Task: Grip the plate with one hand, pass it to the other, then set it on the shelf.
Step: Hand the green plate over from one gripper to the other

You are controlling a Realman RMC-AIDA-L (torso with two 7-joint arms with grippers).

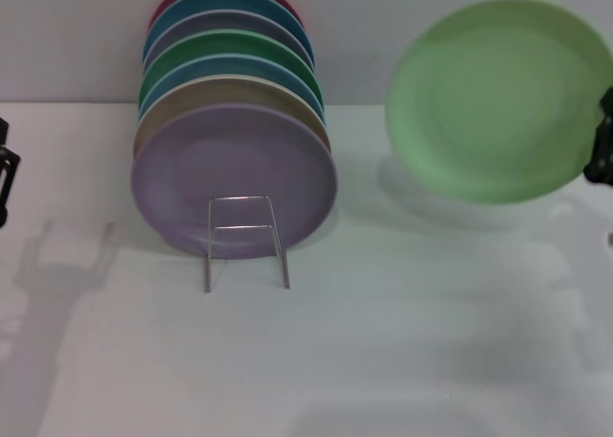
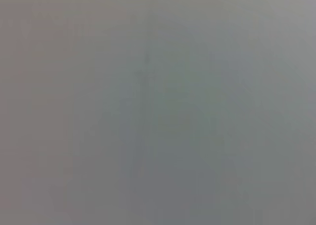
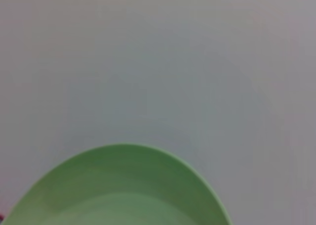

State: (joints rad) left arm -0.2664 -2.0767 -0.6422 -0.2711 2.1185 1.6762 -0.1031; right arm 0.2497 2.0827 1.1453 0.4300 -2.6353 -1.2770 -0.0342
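Note:
The light-green plate hangs tilted in the air at the right, above the white table, its face turned toward me. My right gripper shows at the right edge of the head view, shut on the plate's right rim. The plate's rim also fills the lower part of the right wrist view. My left gripper shows only as a black sliver at the far left, well away from the plate. The silver wire shelf stands left of centre with its front loop toward me. The left wrist view shows only a blank grey surface.
Several plates stand in the shelf one behind another: a lilac plate in front, then tan, blue, darker green, and more up to a red one at the back. The white table spreads in front; a grey wall stands behind.

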